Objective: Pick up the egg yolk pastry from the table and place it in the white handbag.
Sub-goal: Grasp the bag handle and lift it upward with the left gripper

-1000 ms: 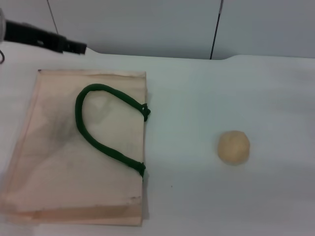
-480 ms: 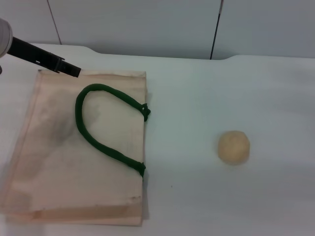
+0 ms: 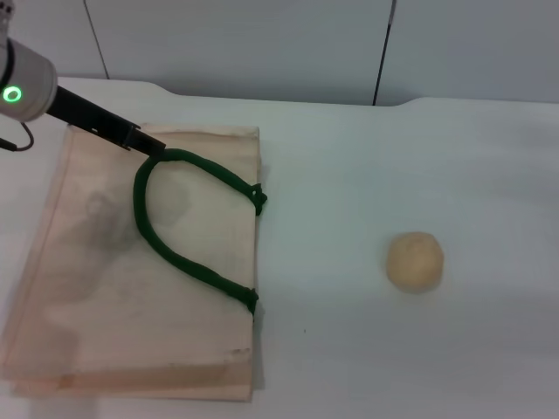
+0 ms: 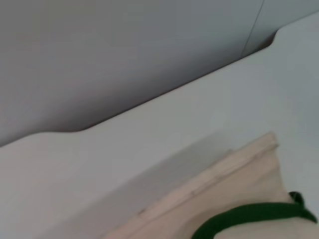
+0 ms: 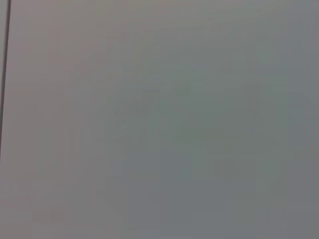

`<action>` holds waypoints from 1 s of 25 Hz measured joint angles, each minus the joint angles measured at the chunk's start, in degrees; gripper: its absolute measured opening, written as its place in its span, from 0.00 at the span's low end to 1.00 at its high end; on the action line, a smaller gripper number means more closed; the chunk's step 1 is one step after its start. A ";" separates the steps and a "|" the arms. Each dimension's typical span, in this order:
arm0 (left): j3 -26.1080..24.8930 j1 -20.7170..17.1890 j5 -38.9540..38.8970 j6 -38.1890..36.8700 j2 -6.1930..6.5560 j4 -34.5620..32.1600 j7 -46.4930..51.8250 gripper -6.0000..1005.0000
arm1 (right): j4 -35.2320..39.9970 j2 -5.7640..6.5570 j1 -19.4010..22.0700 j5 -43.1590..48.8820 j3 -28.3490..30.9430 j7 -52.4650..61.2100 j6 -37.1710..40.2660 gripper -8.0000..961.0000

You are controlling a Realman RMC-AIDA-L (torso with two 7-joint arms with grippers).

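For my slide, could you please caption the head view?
Left pincer reaches the bag handle; pastry waits apart.

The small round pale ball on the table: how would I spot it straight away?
Start at the large flat cream fabric handbag with its dark green rope handle on the white table. Look to the robot's right, across bare tabletop: the small pale yellow-beige pastry ball sits alone, the only round thing there.
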State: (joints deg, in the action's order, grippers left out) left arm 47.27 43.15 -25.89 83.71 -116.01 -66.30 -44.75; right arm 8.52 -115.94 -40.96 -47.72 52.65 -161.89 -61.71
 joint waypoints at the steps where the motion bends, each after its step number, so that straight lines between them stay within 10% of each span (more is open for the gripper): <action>1: 0.00 0.47 0.80 -0.59 -0.02 1.10 -0.06 0.60 | 0.00 -0.02 0.00 0.00 0.00 0.00 -0.01 0.70; 25: 0.01 2.89 4.61 -8.69 -0.18 10.58 -0.85 0.59 | 0.00 -0.09 0.00 0.00 0.00 0.79 -1.01 0.70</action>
State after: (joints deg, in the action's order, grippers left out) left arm 47.28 46.04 -21.28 75.02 -116.19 -55.72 -45.60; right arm 8.52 -116.03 -40.96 -47.72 52.65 -161.10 -62.71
